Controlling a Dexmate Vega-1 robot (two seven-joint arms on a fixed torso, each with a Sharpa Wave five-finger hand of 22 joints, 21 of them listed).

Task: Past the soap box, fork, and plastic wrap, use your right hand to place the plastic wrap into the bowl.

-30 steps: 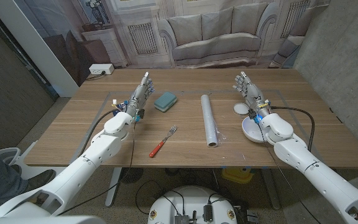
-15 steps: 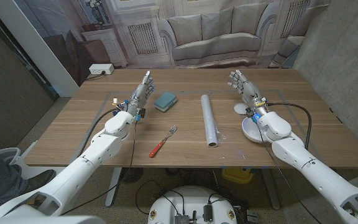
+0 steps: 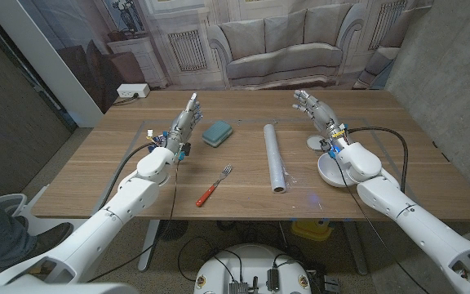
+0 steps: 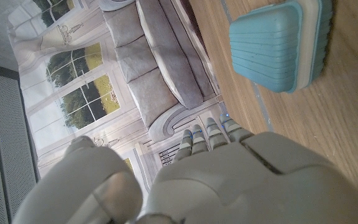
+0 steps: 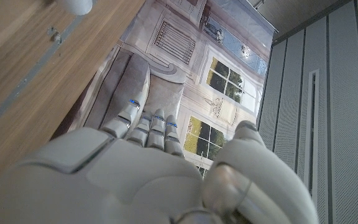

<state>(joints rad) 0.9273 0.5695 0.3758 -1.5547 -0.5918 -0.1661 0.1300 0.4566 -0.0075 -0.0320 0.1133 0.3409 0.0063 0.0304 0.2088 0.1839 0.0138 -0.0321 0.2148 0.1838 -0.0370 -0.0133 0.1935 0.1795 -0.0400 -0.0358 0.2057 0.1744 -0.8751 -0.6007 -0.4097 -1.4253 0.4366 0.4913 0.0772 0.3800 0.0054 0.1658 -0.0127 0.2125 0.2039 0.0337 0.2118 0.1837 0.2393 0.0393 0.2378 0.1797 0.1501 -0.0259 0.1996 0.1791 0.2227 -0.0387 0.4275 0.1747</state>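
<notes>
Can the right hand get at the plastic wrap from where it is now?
Probably yes: the right hand is open and the table between it and the plastic wrap is bare. The bowl sits nearer the robot.

Behind the wooden desk (image 3: 243,175) hangs a printed backdrop (image 3: 251,33) with a grey sofa (image 3: 282,47), pale panelled walls and tall windows. At the right stands a rough grey concrete wall (image 3: 455,73). Near the desk's far left corner lies a white power strip (image 3: 132,91).
</notes>
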